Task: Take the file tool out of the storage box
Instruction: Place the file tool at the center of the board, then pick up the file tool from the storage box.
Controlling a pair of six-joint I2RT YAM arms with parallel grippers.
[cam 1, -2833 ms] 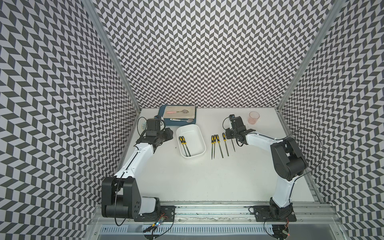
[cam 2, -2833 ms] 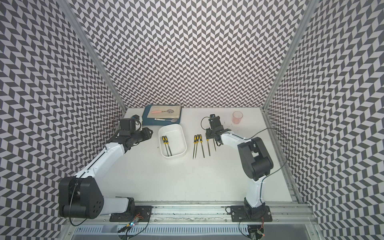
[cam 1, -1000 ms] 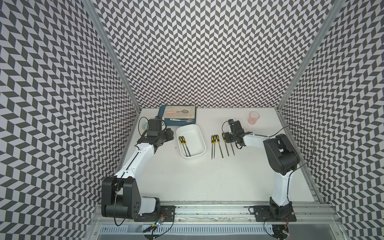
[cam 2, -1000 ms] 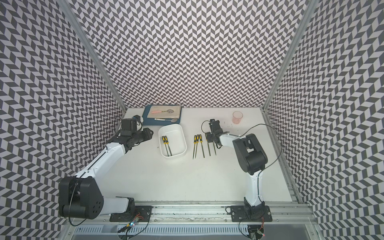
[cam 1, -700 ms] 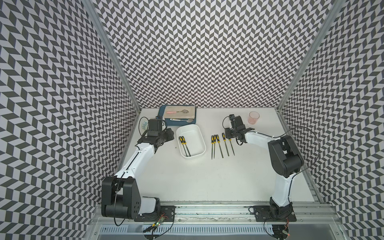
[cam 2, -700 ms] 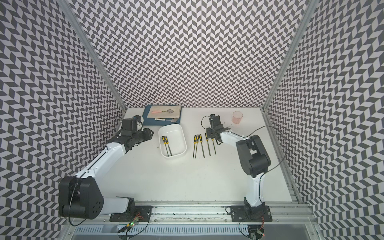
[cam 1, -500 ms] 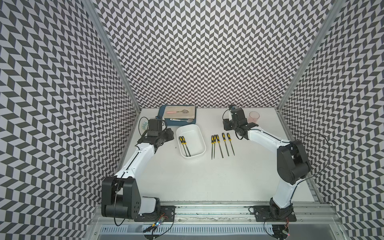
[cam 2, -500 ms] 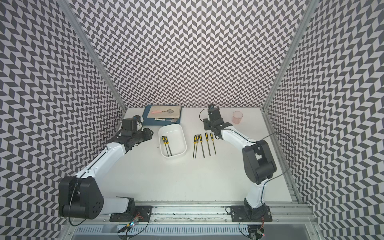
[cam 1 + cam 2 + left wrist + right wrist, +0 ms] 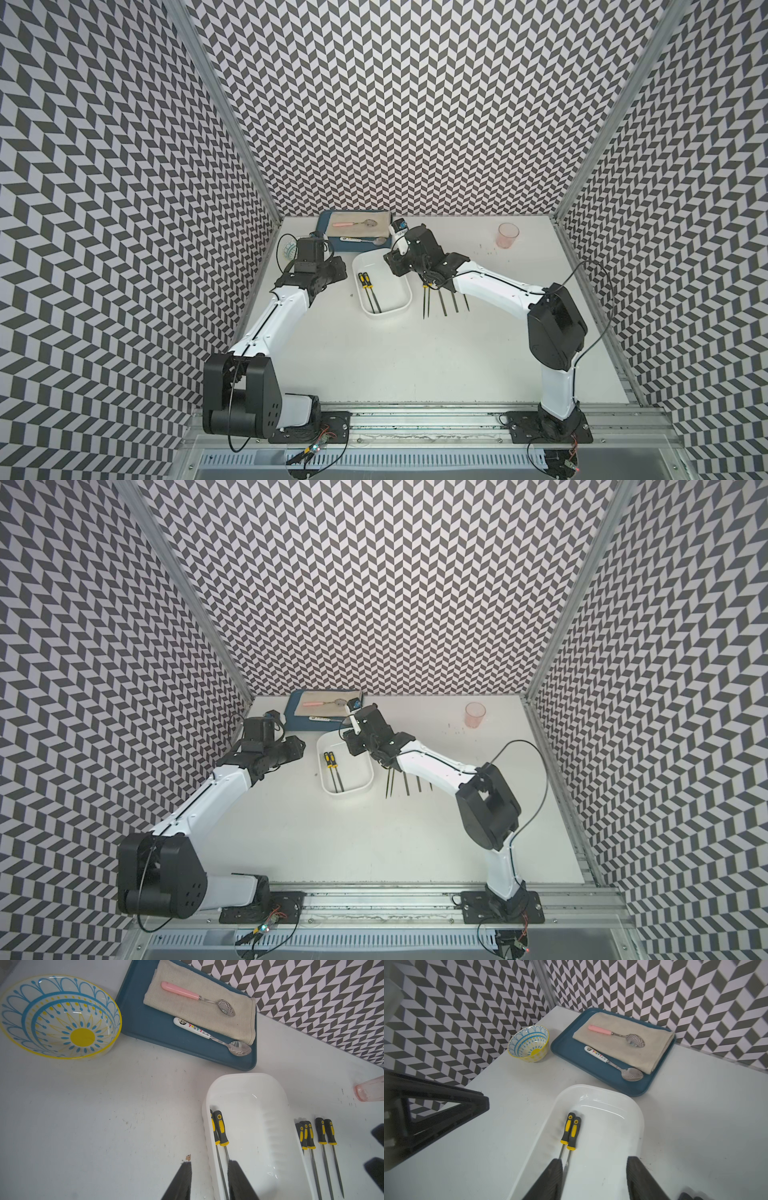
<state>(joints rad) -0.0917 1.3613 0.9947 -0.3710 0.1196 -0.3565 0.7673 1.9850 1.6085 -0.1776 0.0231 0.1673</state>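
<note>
Chevron-walled cell, white table [image 9: 415, 353]: storage box [image 9: 392, 286] sits mid-table, just in front of a dark blue tray [image 9: 571, 1051] w/ folded cloth [image 9: 623, 1049] and spoons [image 9: 631, 1073]. Two file tools [image 9: 571, 1132], black-and-yellow handles, lie side by side inside the box near its left wall, handles toward the tray. Five more files [image 9: 315, 1132] lie in a row on the table just right of the box. Right gripper [image 9: 595, 1159] hangs over the box, fingers spread wide, nothing between them. Left gripper [image 9: 208, 1164] is just left of the box, fingers narrowly parted, also empty. Patterned bowl [image 9: 529, 1043] at far-left corner; pink cup [image 9: 508, 235] far right.
</note>
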